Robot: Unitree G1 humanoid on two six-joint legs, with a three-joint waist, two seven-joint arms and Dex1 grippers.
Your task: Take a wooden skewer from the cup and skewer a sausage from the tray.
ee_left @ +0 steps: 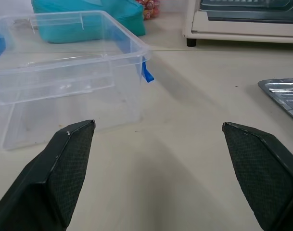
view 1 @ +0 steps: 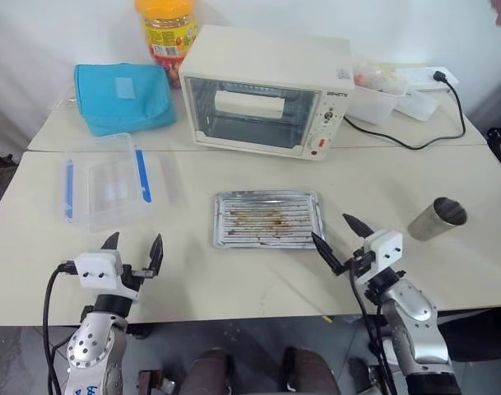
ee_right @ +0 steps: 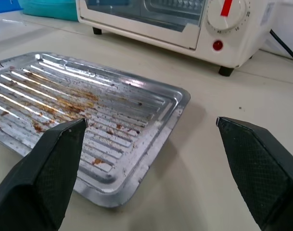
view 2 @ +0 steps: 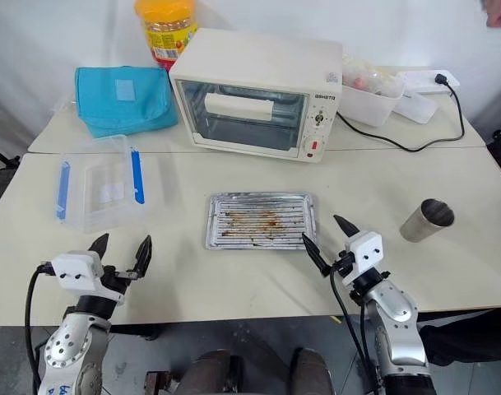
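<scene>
Your right gripper (view 1: 343,238) and left gripper (view 1: 133,249) hung open, empty; the cup (view 1: 438,218) awaited your rightward reach, the tray (view 1: 268,220) held no sausage.

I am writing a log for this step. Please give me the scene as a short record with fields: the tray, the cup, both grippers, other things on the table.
tray: metal tray at table centre, flat, grease stains, no sausage visible on it
cup: metal cup right of the tray, upright; no skewer visible in it
left gripper: left gripper open, holding nothing, near the clear plastic box
right gripper: right gripper open, holding nothing, beside the tray's right corner
other: toaster oven, blue bag, yellow-lidded jar
</scene>
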